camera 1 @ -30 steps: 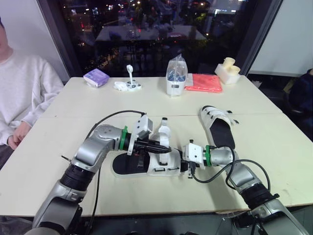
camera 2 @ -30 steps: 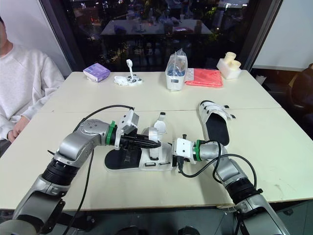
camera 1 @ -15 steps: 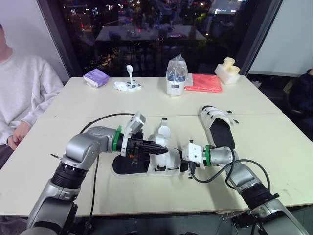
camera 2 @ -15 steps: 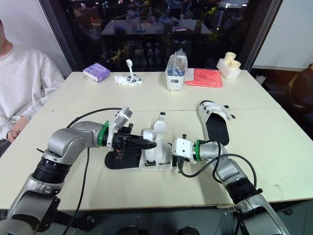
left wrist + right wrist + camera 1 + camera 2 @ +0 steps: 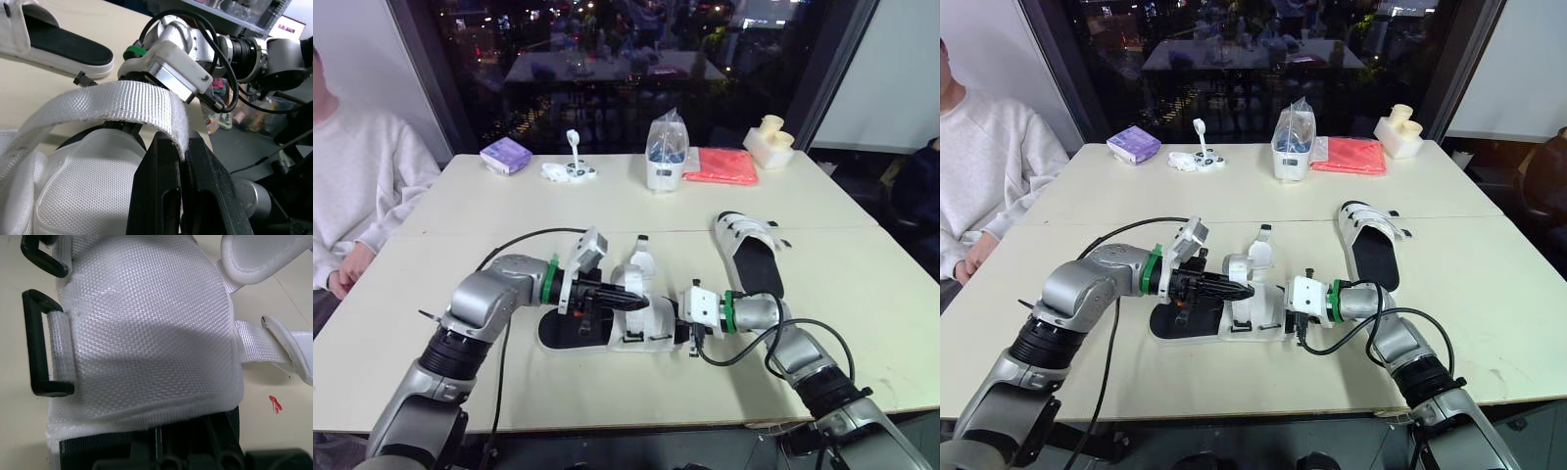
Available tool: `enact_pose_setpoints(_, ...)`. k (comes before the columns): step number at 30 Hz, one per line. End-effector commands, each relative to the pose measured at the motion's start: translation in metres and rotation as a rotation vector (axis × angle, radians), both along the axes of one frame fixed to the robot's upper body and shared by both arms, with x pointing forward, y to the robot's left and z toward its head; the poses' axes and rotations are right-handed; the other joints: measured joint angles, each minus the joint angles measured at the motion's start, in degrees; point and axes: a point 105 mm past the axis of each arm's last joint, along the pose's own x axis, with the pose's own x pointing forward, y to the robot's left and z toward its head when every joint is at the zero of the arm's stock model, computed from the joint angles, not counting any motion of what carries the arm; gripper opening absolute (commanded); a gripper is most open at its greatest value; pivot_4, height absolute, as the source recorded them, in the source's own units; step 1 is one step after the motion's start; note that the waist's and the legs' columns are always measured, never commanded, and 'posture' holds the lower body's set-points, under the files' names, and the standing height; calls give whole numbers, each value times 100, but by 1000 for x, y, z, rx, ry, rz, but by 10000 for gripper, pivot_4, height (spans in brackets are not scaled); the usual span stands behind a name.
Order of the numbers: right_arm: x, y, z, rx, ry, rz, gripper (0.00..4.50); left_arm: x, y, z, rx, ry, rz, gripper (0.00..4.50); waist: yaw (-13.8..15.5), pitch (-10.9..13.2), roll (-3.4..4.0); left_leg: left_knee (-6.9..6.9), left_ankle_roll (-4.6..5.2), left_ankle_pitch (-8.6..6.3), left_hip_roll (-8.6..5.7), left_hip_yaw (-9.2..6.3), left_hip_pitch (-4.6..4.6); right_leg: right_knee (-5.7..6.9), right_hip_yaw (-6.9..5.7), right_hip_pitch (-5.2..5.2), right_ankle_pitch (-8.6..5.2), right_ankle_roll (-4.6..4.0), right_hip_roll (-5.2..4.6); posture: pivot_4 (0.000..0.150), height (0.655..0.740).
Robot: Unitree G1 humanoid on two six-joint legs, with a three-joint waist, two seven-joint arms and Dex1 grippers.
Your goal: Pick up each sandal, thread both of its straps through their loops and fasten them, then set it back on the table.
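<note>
Sandal (image 5: 597, 335) lies under the left gripper (image 5: 634, 302), which pinches its strap (image 5: 122, 100). The right gripper (image 5: 677, 323) meets the sandal's 3 o'clock end; I cannot tell its grip.

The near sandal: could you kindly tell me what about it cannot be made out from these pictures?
- Eye views: the left gripper covers the middle of the sandal, so the footbed there is hidden.
- Left wrist view: the strap has its tip hidden between the fingers; its other end runs off the edge.
- Right wrist view: one black loop is cut off by the edge.
</note>
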Motion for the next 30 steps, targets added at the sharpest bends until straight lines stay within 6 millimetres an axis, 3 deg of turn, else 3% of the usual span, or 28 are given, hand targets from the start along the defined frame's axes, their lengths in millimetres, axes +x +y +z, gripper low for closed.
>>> enact_pose_setpoints(1,-6,-16,-36,-117,114,-49,0,-1,0,4,-8,-20,-9,903,0,0,0,0,0,0,0,0,0,0,0,0,0,0,0,1500,7400)
enact_pose_setpoints(15,-6,-16,-36,-118,112,-46,0,3,12,-17,61,-44,32,903,0,0,1,0,0,0,0,0,0,0,0,0,0,0,-2,1500,7400)
enact_pose_setpoints(30,-6,-14,-36,-114,110,-47,0,-16,-7,-37,80,-141,-55,903,2,-1,1,0,0,-1,1,0,0,0,0,0,0,-1,-7,1500,7400)
